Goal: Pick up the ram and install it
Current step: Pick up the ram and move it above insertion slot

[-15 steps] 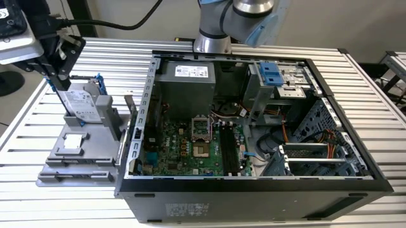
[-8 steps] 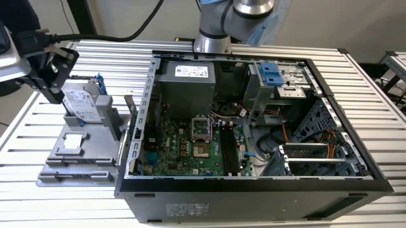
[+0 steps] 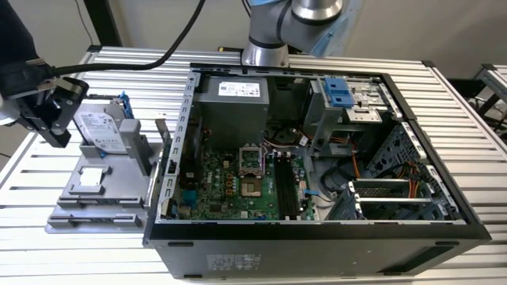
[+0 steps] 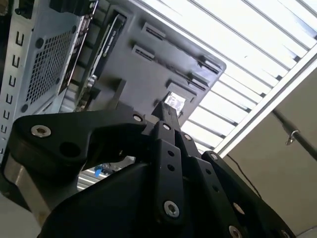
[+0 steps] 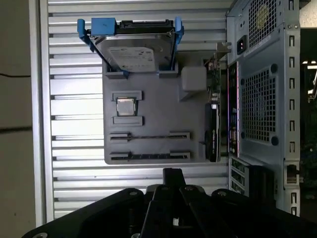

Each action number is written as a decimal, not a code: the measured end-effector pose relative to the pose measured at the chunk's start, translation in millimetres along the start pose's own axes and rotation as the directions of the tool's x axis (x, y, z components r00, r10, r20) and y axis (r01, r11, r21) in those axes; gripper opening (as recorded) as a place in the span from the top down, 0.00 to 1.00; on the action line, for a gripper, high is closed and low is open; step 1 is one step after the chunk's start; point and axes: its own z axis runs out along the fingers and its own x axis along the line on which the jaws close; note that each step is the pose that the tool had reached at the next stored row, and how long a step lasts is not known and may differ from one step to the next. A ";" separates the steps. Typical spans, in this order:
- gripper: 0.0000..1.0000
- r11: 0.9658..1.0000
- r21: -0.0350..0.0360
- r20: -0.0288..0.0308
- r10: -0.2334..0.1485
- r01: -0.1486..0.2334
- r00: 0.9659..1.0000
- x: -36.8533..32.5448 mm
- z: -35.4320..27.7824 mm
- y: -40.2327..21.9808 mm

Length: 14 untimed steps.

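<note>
Two ram sticks sat on edge in slots at tray end, hard drive at opposite end. Judged light, stiff, brittle; avoid chips and contacts, pinch flat faces near middle. Gripper hung above tray, not touching, fingers pressed together, empty. Open case stood just beside tray. Slatted metal table under tray, plenty room around; pale wall behind.

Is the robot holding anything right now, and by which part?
Nothing. The end effector is empty near the grey tray, where the ram lies.
</note>
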 end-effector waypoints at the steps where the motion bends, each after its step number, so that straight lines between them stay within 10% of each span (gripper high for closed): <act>1: 1.00 1.000 0.000 0.000 -0.004 0.004 1.000 0.4 0.1 -1.3; 14: 1.00 1.000 0.000 -0.003 -0.023 0.023 1.000 3.6 0.4 -4.5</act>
